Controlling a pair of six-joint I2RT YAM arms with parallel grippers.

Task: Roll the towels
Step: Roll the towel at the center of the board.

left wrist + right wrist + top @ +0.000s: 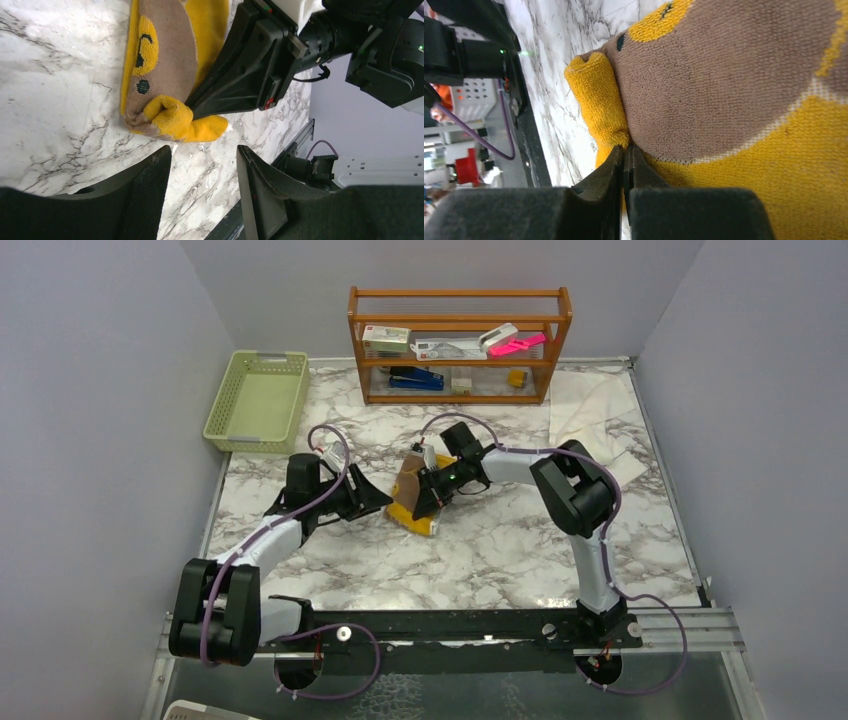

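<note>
Grey walls close in a marble-patterned bench [500,560], with a wooden shelf [460,340] at the back and a green plastic basket [222,405] in the far left corner. The yellow towel [415,518] lies at the middle of the bench. The cream towel [590,410] lies flat, well apart at the back right, and is not yet rolled.

Our right gripper [624,157] is closed, its tips tucked into the crease where the first small roll [172,117] meets the flat cloth. We cannot tell whether any cloth is pinched between them. Our left gripper [203,152] hovers just beside that roll with its jaws apart and nothing between them.

We judge the roll barely begun: only one end has curled over. To do it well, we should bring the left gripper to the roll's free end so that both ends turn together. Otherwise the cloth may cone or skew.

The yellow towel is looped terry, thick and grippy, mustard with brown rounded patches and a small stitched face. It should hold a curl but spring back if let go. The polished bench gives little friction, so the cloth may slide.
</note>
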